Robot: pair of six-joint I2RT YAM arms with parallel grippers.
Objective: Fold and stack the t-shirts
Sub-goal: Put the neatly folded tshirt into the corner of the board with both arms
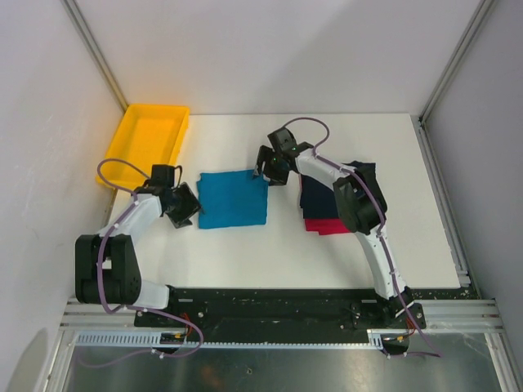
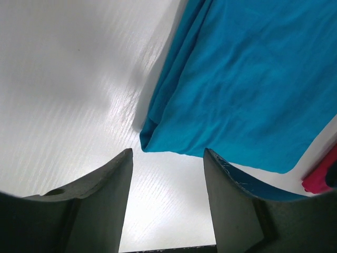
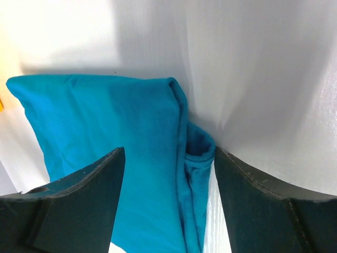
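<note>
L gripper (image 2: 167, 154): jaws apart, nothing betw. them, only bare table (image 2: 63, 95) underneath. Teal-blue t-shirt (image 2: 247, 89) lies flat just ahead of the fingertips and off to the right in the wrist view. Its nearest folded corner sits just past the gap, touching neither finger. At the far right of that view a bit of the red-pink t-shirt (image 2: 317, 180) shows beyond the teal one.

R gripper (image 3: 168, 153): jaws wide apart, no grip on anything. The teal shirt's folded edge runs betw. the two fingers, below them. Most of the cloth spreads ahead and left of the hand, w/ bare table to the right. Can't tell if the fingertips touch the cloth.

Top view: teal shirt is folded to a rough square, w/ the two hands on either side. L gripper is at the near corner on its side, R gripper at the opposite far corner. Dark navy t-shirt (image 1: 315, 198) lies back behind the R gripper, partly under that arm, on top of the red-pink one, whose near edge sticks out. Yellow tray (image 1: 147, 139) sits beyond the L gripper, well apart from the shirts.
</note>
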